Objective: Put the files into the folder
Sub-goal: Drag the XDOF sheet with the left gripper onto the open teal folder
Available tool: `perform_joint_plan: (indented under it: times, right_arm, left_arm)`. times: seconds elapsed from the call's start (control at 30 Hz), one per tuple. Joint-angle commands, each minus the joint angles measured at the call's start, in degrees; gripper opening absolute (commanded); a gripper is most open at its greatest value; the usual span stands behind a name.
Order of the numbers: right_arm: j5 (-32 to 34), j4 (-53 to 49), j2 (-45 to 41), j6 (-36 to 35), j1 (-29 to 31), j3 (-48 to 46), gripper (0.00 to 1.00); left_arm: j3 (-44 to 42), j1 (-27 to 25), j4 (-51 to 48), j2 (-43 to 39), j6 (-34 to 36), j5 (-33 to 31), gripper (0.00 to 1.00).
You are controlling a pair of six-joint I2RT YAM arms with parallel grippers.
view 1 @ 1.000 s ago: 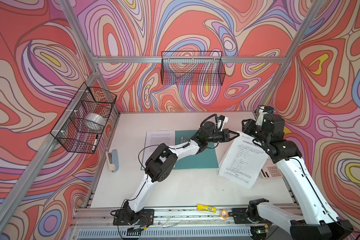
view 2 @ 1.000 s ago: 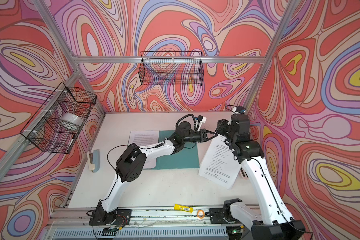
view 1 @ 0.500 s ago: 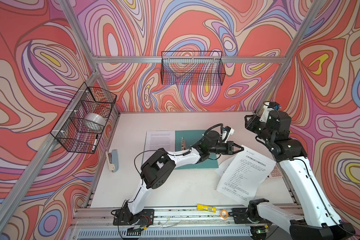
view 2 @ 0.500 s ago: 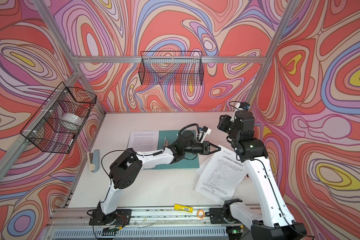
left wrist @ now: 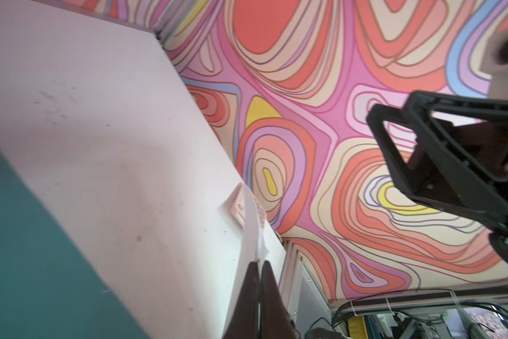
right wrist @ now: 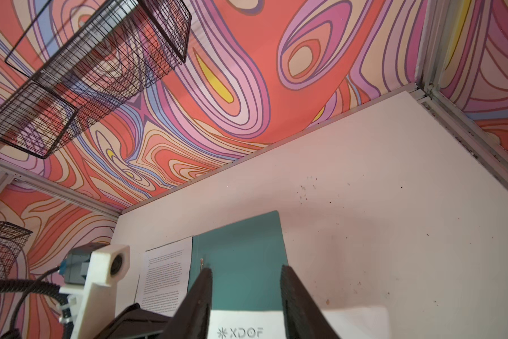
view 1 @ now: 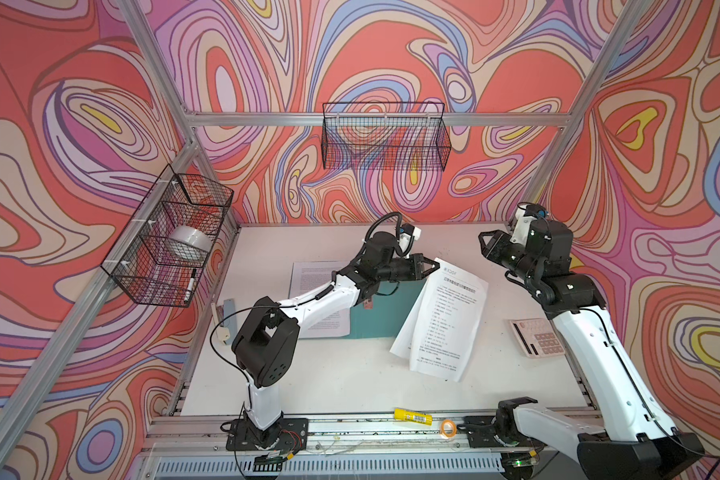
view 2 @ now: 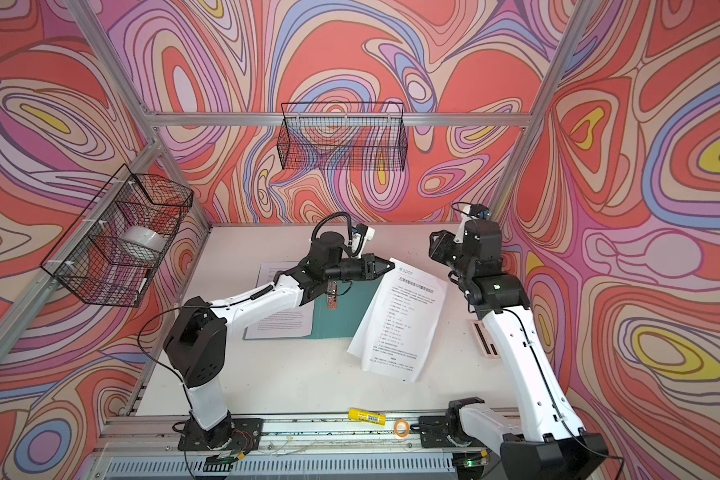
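Note:
The teal folder (view 1: pixel 385 318) (view 2: pixel 345 318) lies open and flat on the white table in both top views. One printed sheet (view 1: pixel 308 276) rests on its left half, and a small metal clip (view 1: pixel 368 306) shows near the spine. My left gripper (view 1: pixel 434 264) (view 2: pixel 390 266) (left wrist: pixel 259 265) is shut on the top corner of the files (view 1: pixel 445 320) (view 2: pixel 404 320). These white sheets slope down to the table just right of the folder. My right gripper (view 1: pixel 483 246) (right wrist: pixel 246 270) is open and empty, raised behind the files' logo edge (right wrist: pixel 246 325).
A pink calculator (view 1: pixel 537 336) lies at the table's right edge. A yellow tube (view 1: pixel 412 415) and an orange ring (view 1: pixel 447 427) sit on the front rail. A stapler (view 1: pixel 227 316) lies at the left edge. Wire baskets (view 1: pixel 385 141) (view 1: pixel 171 237) hang on the walls.
My right gripper has let go of the files, opened wider and stayed nearly in place. My left gripper swung forward with the files, then carried them back towards the folder.

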Motion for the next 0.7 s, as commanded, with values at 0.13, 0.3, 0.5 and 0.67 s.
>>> perform_joint_plan:
  times: [0.13, 0.3, 0.5, 0.67]
  right_arm:
    - [-5.97, 3.24, 1.85, -0.49, -0.27, -3.91, 0.45]
    - [-7.59, 4.71, 2.77, 0.26, -0.26, -5.78, 0.43]
    - [-8.14, 5.7, 3.75, 1.14, -0.27, -6.95, 0.42]
    - [-8.58, 6.15, 4.37, 1.49, -0.33, -7.22, 0.42]
  left_arm:
    - [4.9, 5.09, -14.25, 0.53, 10.96, -3.85, 0.0]
    - [4.79, 7.92, -11.2, 4.71, 9.83, -3.82, 0.0]
    - [4.5, 8.0, -4.49, 10.0, 3.1, -5.95, 0.0]
    - [4.55, 7.71, -1.9, 13.01, -0.96, -8.77, 0.0]
